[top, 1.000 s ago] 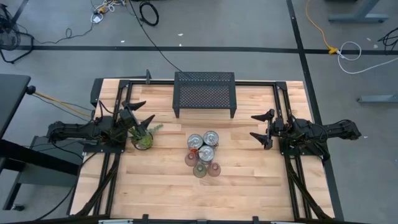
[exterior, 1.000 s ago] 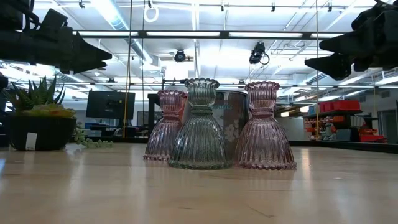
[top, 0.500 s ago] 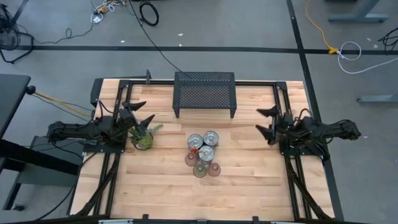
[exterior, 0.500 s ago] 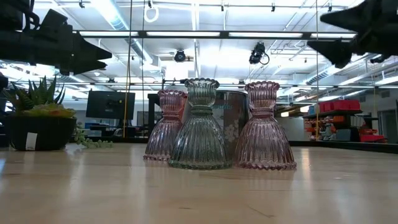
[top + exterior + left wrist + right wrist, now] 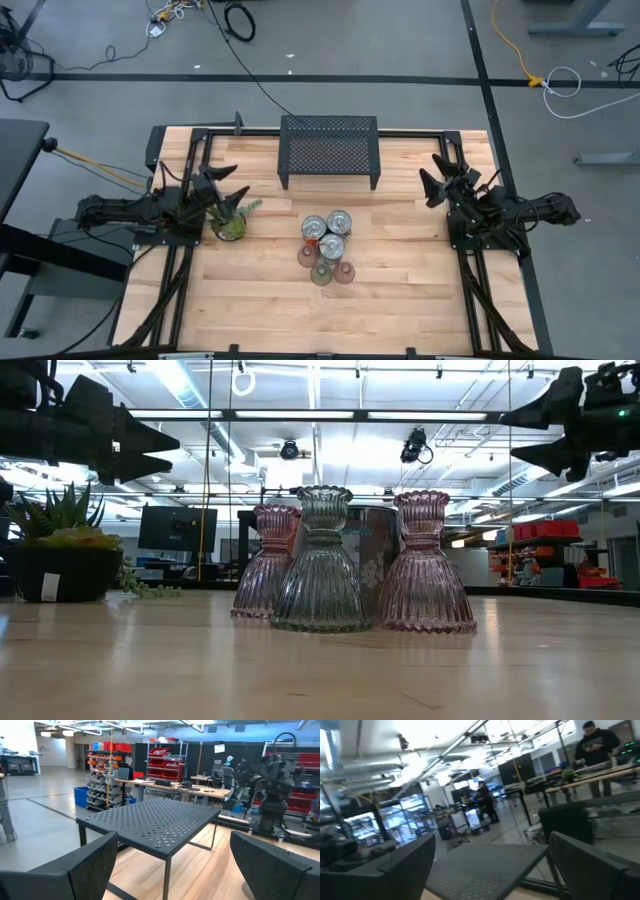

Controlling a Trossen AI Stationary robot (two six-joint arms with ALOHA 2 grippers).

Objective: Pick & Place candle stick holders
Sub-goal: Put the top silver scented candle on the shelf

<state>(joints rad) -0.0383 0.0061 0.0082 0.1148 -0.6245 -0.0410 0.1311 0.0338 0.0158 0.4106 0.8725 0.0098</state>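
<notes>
a wooden table (image 5: 400, 290) carries three candle stick holders (image 5: 326, 249), three metal tins, a potted plant (image 5: 232, 224) just beside the left gripper (image 5: 226, 184), and a mesh stand (image 5: 329, 148).

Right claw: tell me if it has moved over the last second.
Yes. In the high view the right claw has swung toward the table's far edge, now level with the mesh stand, its open fingers turned that way. The holders are untouched.

The left gripper (image 5: 170, 870) shows its two dark jaws spread wide apart. Between and beyond them the black mesh stand (image 5: 155, 822) rests on the wooden counter (image 5: 200, 870). Past the stand, to one side, the other arm (image 5: 267, 785) rises from the counter
</notes>
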